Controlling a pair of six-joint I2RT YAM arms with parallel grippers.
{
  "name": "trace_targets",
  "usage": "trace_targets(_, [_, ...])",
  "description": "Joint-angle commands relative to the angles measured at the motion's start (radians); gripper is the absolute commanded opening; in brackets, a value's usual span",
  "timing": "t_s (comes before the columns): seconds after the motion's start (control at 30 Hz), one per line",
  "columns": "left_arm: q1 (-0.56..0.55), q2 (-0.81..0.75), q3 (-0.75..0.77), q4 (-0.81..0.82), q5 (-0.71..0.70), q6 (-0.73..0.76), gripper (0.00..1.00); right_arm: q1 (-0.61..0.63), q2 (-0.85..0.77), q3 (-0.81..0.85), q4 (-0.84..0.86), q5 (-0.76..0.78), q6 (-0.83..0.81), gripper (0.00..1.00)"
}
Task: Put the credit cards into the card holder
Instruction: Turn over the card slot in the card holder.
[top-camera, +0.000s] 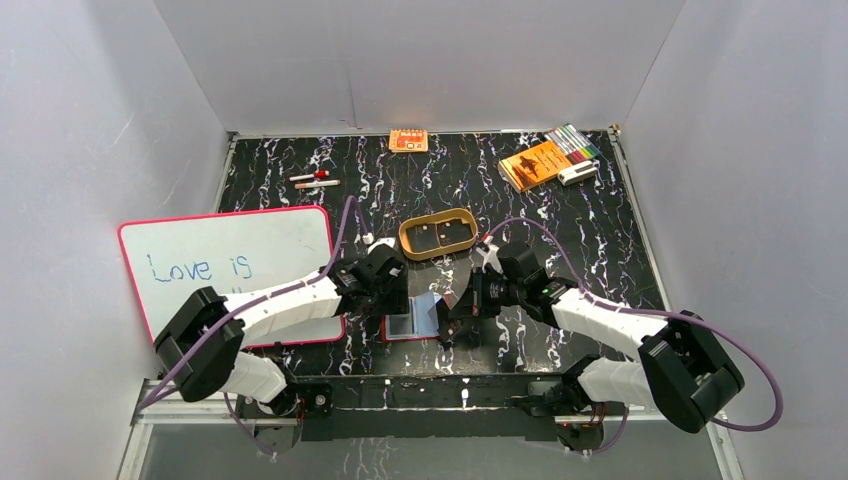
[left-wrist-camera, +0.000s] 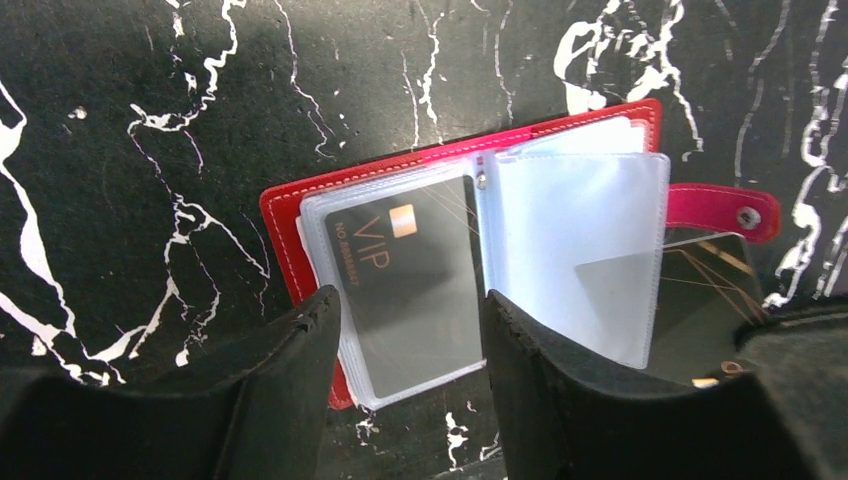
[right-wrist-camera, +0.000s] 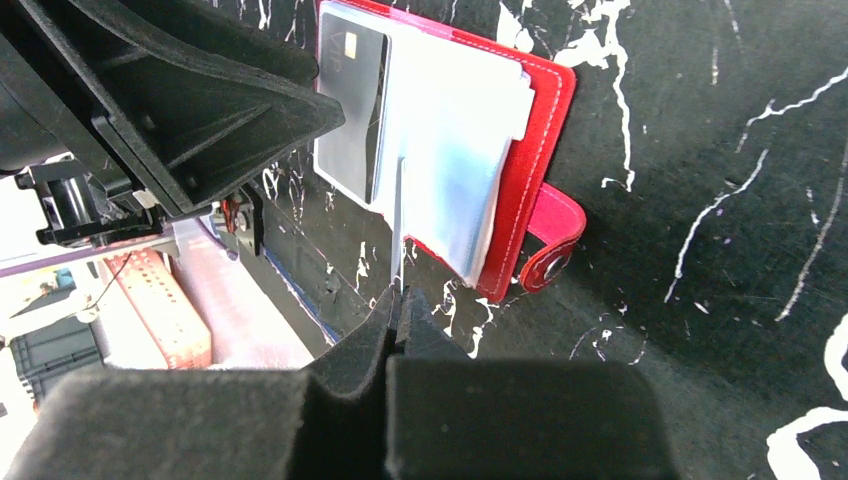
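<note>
Currently right gripper (right-wrist-camera: 398, 300) clenched on a dark credit card (left-wrist-camera: 700, 290) at the clear sleeve (left-wrist-camera: 580, 220) of the card holder (left-wrist-camera: 285, 215), open on worktop (left-wrist-camera: 150, 80); left gripper (left-wrist-camera: 410, 300) released, straddling left page; advise keeping card flat and feeding slowly.

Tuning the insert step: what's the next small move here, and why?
Probably slide the right gripper a little toward the spine of the card holder. It is shut on a dark card whose leading part shows grey through a clear sleeve, the rest sticking out. The left gripper, open, straddles the VIP card side.
</note>
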Motion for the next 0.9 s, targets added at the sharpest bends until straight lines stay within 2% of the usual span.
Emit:
trace_targets(0.0, [-0.004,-0.089,0.011,-0.022,0.025,-0.005,0.54,0.013,0.013,0.019,0.066,-0.029,-0.006,0.00])
trace_targets(0.17, [-0.004,-0.125,0.035,-0.011,0.047,-0.006,0.61,0.026,0.039,0.034,0.077,-0.033,-0.011,0.00])
trace_targets(0.53, [-0.004,-0.088,0.064,0.061,0.154,-0.004,0.64,0.061,0.073,0.081,0.083,-0.025,-0.019,0.00])
trace_targets(0.87, [-0.004,-0.054,0.079,0.056,0.148,0.003,0.64,0.078,0.105,0.099,0.090,-0.020,-0.029,0.00])
